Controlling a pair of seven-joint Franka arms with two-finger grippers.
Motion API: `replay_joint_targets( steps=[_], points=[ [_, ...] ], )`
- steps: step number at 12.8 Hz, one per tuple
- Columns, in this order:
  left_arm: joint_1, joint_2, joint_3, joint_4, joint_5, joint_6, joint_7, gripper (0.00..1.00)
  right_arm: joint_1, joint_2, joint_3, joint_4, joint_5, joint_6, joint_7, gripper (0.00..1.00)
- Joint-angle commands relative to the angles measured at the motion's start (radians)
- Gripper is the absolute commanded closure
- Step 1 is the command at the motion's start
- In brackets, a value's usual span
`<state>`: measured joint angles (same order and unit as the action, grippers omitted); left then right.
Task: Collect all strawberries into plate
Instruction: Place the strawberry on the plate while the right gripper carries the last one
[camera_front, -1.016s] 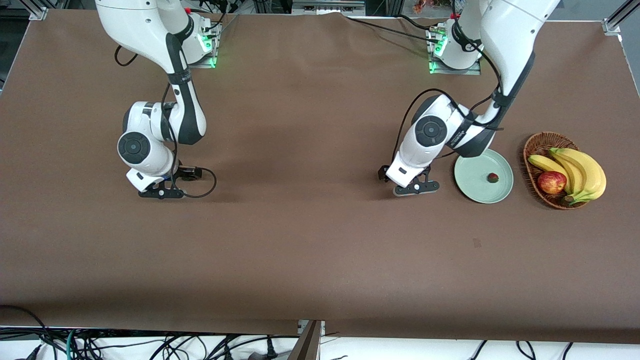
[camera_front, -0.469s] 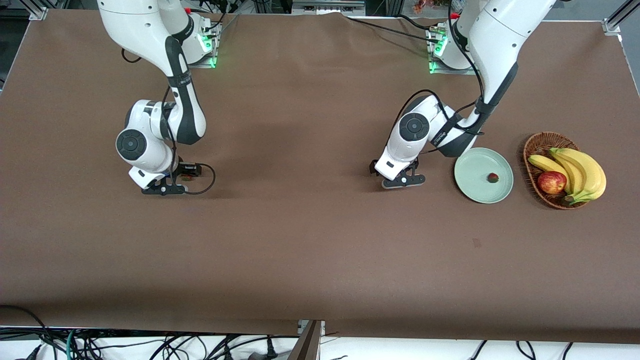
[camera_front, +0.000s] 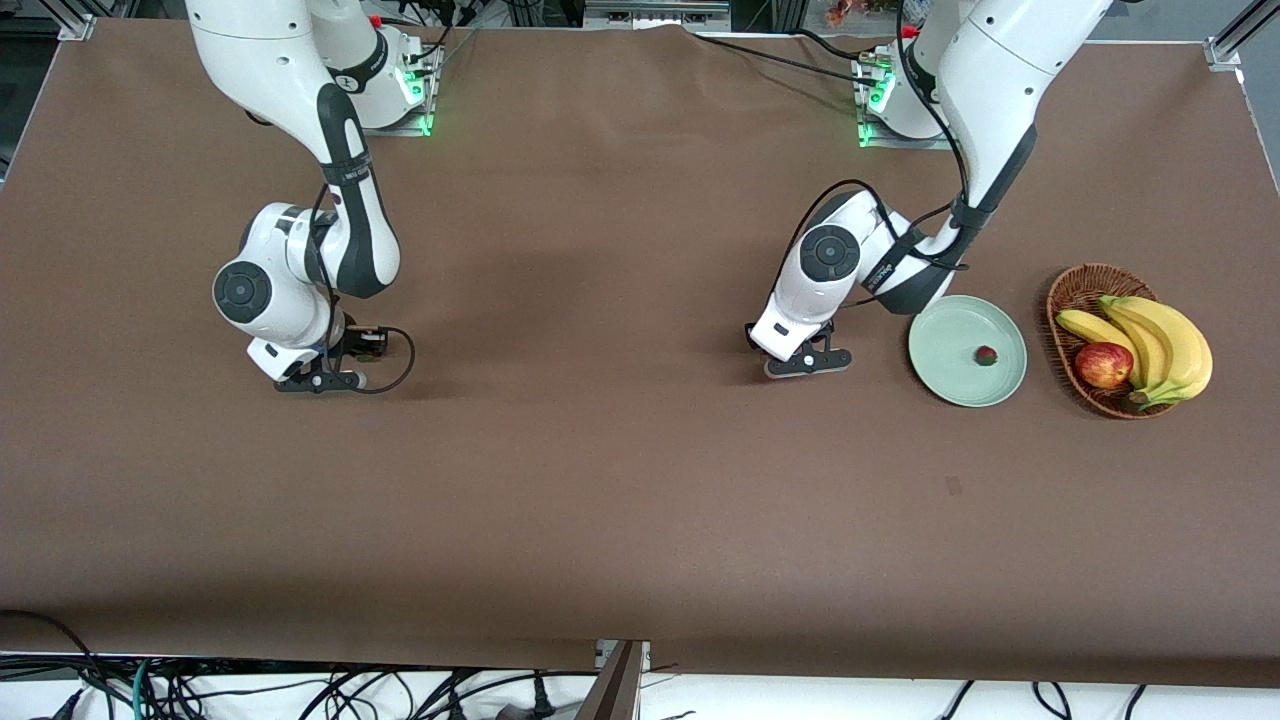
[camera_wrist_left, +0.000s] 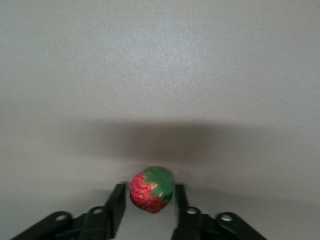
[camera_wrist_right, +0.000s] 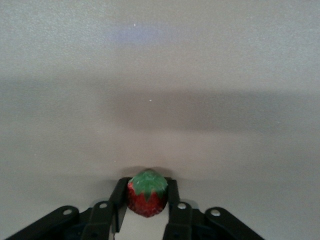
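Observation:
The pale green plate (camera_front: 950, 375) lies toward the left arm's end of the table with one strawberry (camera_front: 986, 355) on it. Beside the plate, my left gripper (camera_front: 805, 362) is low at the table. In the left wrist view its fingers (camera_wrist_left: 117, 202) are closing on a second strawberry (camera_wrist_left: 151, 190) from both sides. My right gripper (camera_front: 318, 380) is down at the table toward the right arm's end. In the right wrist view it (camera_wrist_right: 147, 184) is closing on a third strawberry (camera_wrist_right: 147, 199), green top up. The front view hides both these berries.
A brown wicker basket (camera_front: 1072, 285) holding bananas (camera_front: 1160, 345) and a red-yellow apple (camera_front: 1103, 364) stands beside the plate, closer to the table's end. Brown cloth covers the table between the two arms.
Both grippers went from open to partly closed around their strawberries. The left hand moved a little away from the plate; the right hand drifted slightly toward its own end of the table.

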<state>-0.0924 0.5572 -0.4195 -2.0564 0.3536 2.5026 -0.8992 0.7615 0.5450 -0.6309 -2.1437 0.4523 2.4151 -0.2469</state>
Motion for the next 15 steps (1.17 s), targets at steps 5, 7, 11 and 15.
replay_joint_targets(
  steps=[5, 7, 11, 15],
  points=[
    [0.025, -0.028, 0.037, 0.108, -0.036, -0.106, 0.060, 0.82, 0.009, 0.009, 0.034, 0.304, 0.034, -0.311, 0.229, 0.86],
    [0.026, -0.081, 0.123, 0.111, -0.178, -0.172, 0.300, 0.82, 0.009, 0.062, 0.085, 0.451, 0.036, -0.356, 0.364, 0.84],
    [0.031, -0.177, 0.356, 0.099, -0.356, -0.333, 0.798, 0.82, 0.007, 0.200, 0.259, 0.698, 0.112, -0.343, 0.694, 0.81],
    [0.040, -0.174, 0.502, 0.026, -0.420, -0.349, 1.069, 0.81, 0.050, 0.331, 0.433, 0.858, 0.132, -0.115, 1.082, 0.78]
  ],
)
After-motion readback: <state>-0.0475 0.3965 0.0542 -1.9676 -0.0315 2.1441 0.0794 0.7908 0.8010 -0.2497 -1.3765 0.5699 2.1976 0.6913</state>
